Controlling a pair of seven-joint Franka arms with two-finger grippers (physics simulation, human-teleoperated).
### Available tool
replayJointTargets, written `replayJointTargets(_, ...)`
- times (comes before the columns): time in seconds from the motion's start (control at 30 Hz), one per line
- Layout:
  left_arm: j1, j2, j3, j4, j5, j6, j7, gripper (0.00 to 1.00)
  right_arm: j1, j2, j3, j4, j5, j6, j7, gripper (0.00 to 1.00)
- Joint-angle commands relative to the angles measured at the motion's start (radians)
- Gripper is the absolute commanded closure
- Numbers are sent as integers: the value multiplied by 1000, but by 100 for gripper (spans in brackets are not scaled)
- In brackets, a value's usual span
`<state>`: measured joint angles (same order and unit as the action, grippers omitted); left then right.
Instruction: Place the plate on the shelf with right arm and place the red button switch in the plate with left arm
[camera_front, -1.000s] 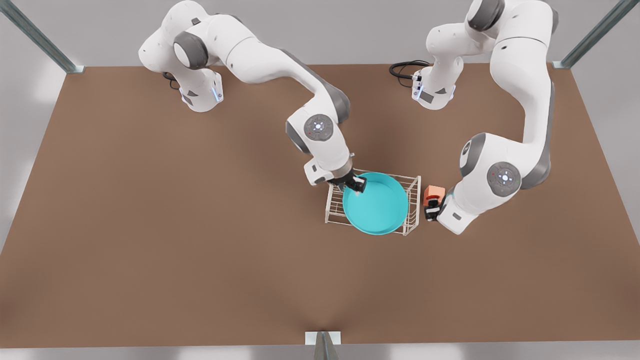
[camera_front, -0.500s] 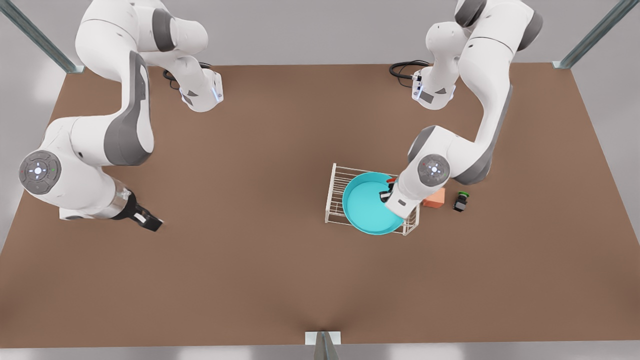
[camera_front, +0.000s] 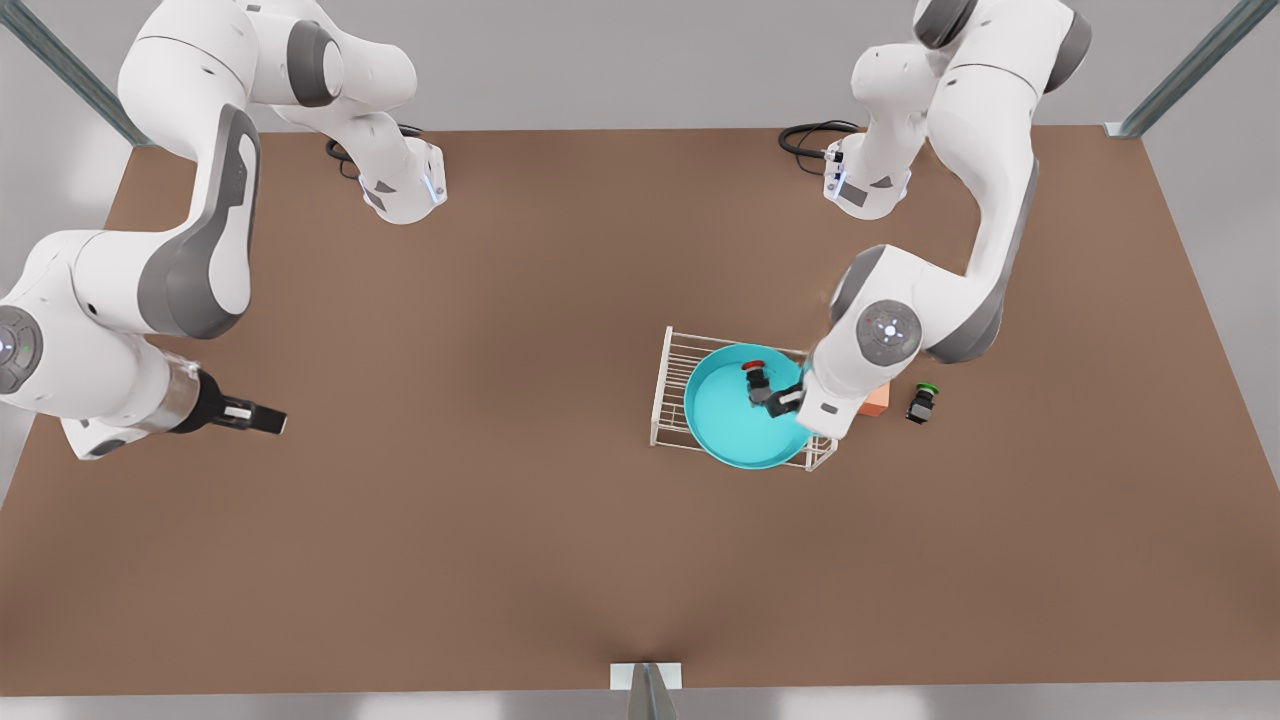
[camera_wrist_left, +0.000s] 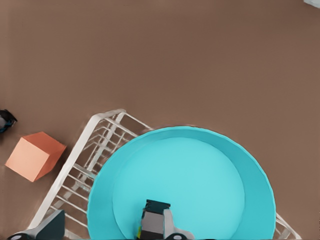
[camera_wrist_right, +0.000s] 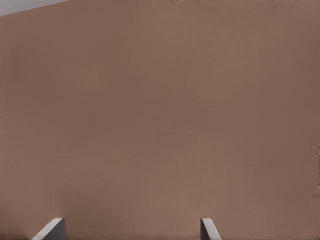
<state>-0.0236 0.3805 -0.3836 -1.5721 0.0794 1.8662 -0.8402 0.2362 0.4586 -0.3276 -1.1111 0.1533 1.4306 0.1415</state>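
now the red button switch (camera_front: 756, 378), black-bodied, sits in the turquoise plate (camera_front: 722, 420).

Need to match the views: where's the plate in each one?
Front view: the plate sits on the shelf, right of centre, under the left gripper.
Left wrist view: the plate seen from above, with the shelf beside it.
Right wrist view: faces the table, away from the shelf.
Shared landmark: the orange cube next to the shelf.
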Motion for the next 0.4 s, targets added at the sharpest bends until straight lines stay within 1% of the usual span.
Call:
replayJointTargets(0.0,86,-12,2,40,8,-71,145,0,-12,-2,-4,5,2,-2,-379,0)
replayJointTargets(0.07,189,-12,3,93,10,-90,338,0,-11,-2,5,5,2,-2,-385,0)
replayJointTargets(0.1,217,-3,3,128,13,-90,380,0,-12,-2,2,5,3,-4,-384,0)
replayJointTargets(0.17,220,5,2,146,51,-91,408,0,-12,-2,5,5,2,-4,-384,0)
replayJointTargets(0.37,222,5,0,144,39,-93,411,0,-25,12,15,4,25,-7,-372,0)
